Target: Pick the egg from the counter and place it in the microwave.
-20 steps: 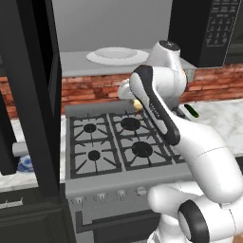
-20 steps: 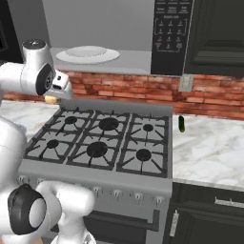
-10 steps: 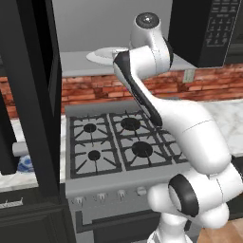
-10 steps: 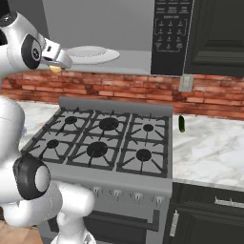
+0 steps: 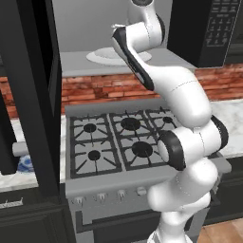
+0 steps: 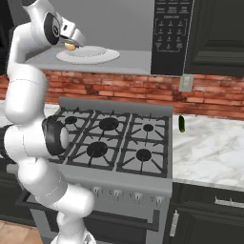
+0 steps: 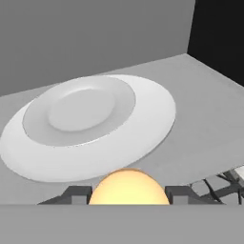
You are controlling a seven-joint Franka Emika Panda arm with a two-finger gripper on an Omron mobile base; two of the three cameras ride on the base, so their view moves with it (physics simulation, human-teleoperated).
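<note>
Clamped on the egg (image 7: 128, 187) from both sides, low centre of the hand view, with the two dark fingertips (image 7: 76, 194) showing at either flank of the pale yellow oval. Carried high at upper left of the right base view, gripper (image 6: 71, 45) closed round the egg at the front lip of the microwave (image 6: 172, 35), just before the near rim of the white plate (image 6: 107, 56). Seen from the hand: plate spread across the middle of the frame, grey floor around it, dark side wall at upper right, a corner of the stove (image 6: 116, 140) grates at lower right. Placing step in hand, by the look of it: transport nearly done, release not yet made. Next, probably: reach further in over the plate, lower until nearly touching, then part the fingers gently, since a round egg may roll. Well apart at right of the right base view: green vegetable (image 6: 181, 123) on the counter (image 6: 212, 150).
</note>
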